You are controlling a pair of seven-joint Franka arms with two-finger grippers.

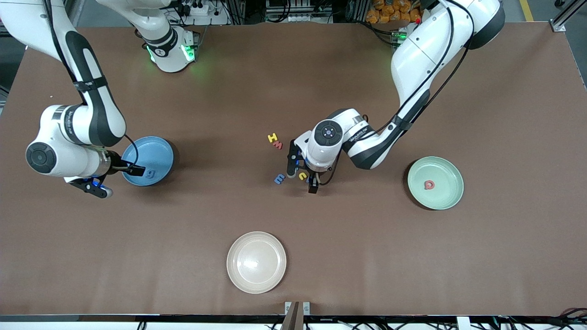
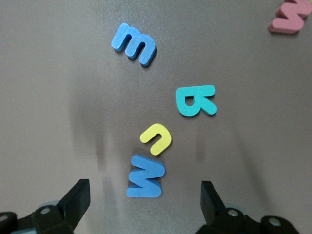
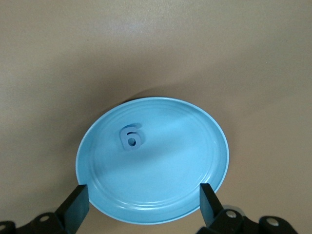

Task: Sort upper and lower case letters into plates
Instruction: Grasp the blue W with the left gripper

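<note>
Blue letter (image 3: 130, 137) in blue plate (image 1: 163, 151); red letter (image 1: 429, 184) in mint plate (image 1: 447, 172)

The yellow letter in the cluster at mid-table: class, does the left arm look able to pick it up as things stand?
Probably yes. The left gripper hangs open right over the cluster, with the yellow letter in line between its fingers. One catch: a blue letter touches it, so the fingers may catch both.

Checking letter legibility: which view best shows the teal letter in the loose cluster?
The left wrist view: the teal letter lies flat and unobstructed among the other letters. In the front view the left gripper hides it; the right wrist view shows only the blue plate.
</note>
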